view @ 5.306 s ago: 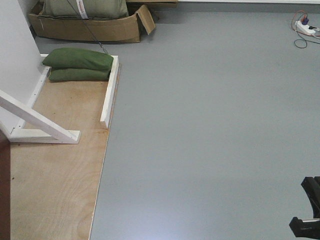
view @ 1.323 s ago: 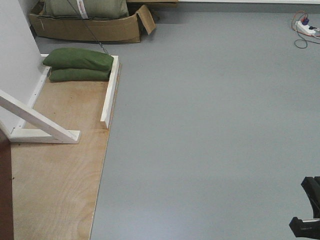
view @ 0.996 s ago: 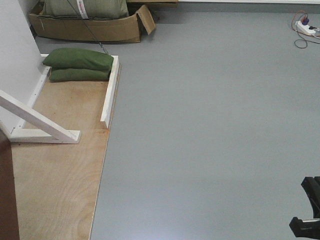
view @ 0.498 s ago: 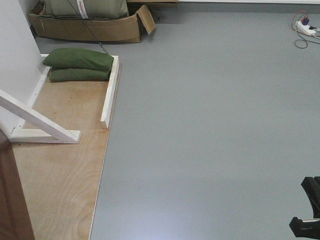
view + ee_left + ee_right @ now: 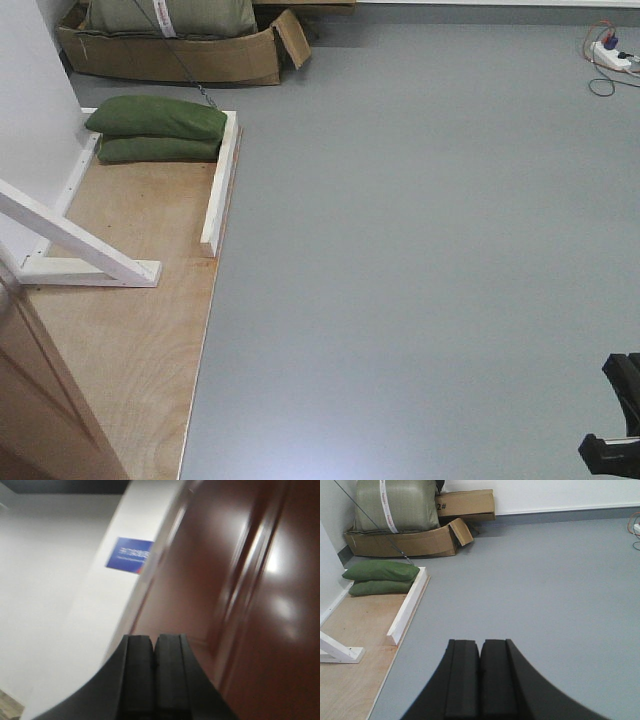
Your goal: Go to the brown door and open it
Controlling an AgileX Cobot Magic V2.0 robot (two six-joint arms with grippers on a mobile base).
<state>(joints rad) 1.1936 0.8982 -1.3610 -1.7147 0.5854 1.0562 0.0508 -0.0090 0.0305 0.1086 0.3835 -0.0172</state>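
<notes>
Brown door (image 5: pixel 260 605), where is it?
— It fills the right half of the left wrist view: glossy, reddish, panelled and blurred. A white wall (image 5: pixel 60 605) with a blue sign (image 5: pixel 129 555) is on its left. In the front view, a brown slab in the lower left corner looks like its edge.
— And the pincers?
— The left pincer (image 5: pixel 154 680) has its fingers pressed together, holding nothing, and points up at the door. Whether it touches the door, I cannot tell. The right pincer (image 5: pixel 480 680) is also closed and empty over grey floor (image 5: pixel 545 580).
— What else is there?
— Green sandbags (image 5: pixel 155 128) lie on a plywood base (image 5: pixel 120 330), beside a white brace (image 5: pixel 75 240).
</notes>
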